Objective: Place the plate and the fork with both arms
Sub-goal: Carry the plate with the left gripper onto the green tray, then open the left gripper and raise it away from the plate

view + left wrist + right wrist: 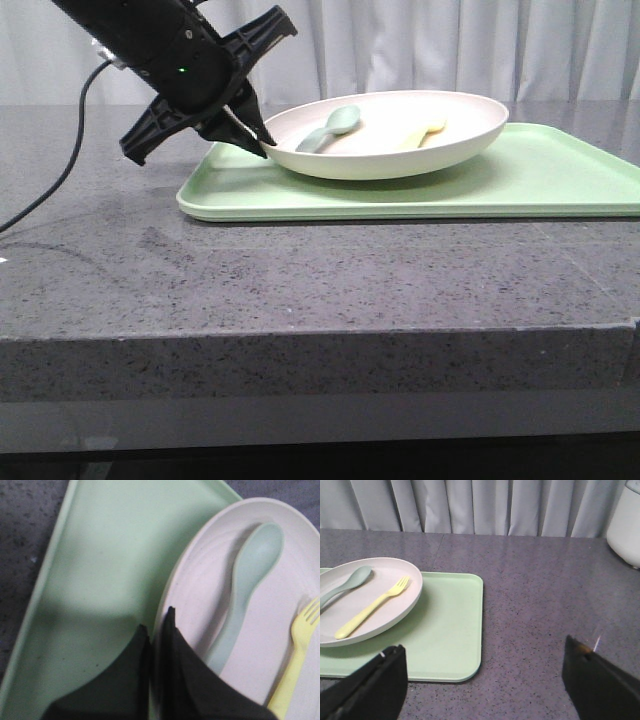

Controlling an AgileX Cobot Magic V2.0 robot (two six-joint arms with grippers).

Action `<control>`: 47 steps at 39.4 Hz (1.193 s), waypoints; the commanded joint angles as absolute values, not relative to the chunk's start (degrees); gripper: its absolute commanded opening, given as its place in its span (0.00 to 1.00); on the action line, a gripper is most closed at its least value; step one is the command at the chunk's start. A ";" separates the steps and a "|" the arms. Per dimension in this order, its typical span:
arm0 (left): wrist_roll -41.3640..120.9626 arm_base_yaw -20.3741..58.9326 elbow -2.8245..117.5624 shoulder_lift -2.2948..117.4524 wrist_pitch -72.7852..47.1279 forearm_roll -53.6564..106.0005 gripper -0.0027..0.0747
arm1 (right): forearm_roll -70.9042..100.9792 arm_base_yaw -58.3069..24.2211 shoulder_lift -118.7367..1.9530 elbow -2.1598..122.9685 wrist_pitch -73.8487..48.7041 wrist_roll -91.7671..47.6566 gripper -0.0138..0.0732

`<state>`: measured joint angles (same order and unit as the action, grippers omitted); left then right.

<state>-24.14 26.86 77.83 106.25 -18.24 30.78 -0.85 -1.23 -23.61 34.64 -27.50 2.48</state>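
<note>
**Left jaws clamped on plate rim; right jaws spread above counter**

Front view: The left gripper (255, 140) grips the near-left rim of the cream plate (385, 150), jaws closed on that edge. The plate sits on the light-green tray (420, 195), tilted, its gripped side lower. Tray rests on the grey speckled counter (300, 290). Inside the plate, beyond the jaws, lie a grey-green spoon (330, 128) and the yellow fork (425, 131).

Left wrist view: The fingers (177, 680) straddle the plate (200, 595) rim, one inside, one outside over the tray (100, 570). Spoon (247, 585) lies just ahead of the inner finger; fork (297, 655) beside it.

Right wrist view: The right gripper (485, 680) is released, jaws wide apart, holding nothing, above the counter (545, 580). Plate (375, 605), fork (372, 607) and spoon (345, 585) lie ahead of one finger (372, 687); tray (450, 630) edge lies between the jaws.
</note>
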 commanded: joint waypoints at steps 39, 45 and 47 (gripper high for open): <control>-25.90 27.62 79.96 103.02 -18.60 22.42 0.32 | -1.49 -1.13 -24.42 36.70 -23.45 2.31 0.90; -25.31 27.62 79.96 102.32 -18.60 22.42 0.58 | -1.49 -1.13 -24.42 36.70 -23.34 2.31 0.90; -24.81 27.62 79.96 101.53 -18.60 22.31 0.60 | -1.49 -1.13 -24.42 36.70 -23.19 2.31 0.90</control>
<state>-25.37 27.08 78.17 106.02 -21.25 22.03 -0.85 -1.23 -23.61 34.64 -27.89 2.48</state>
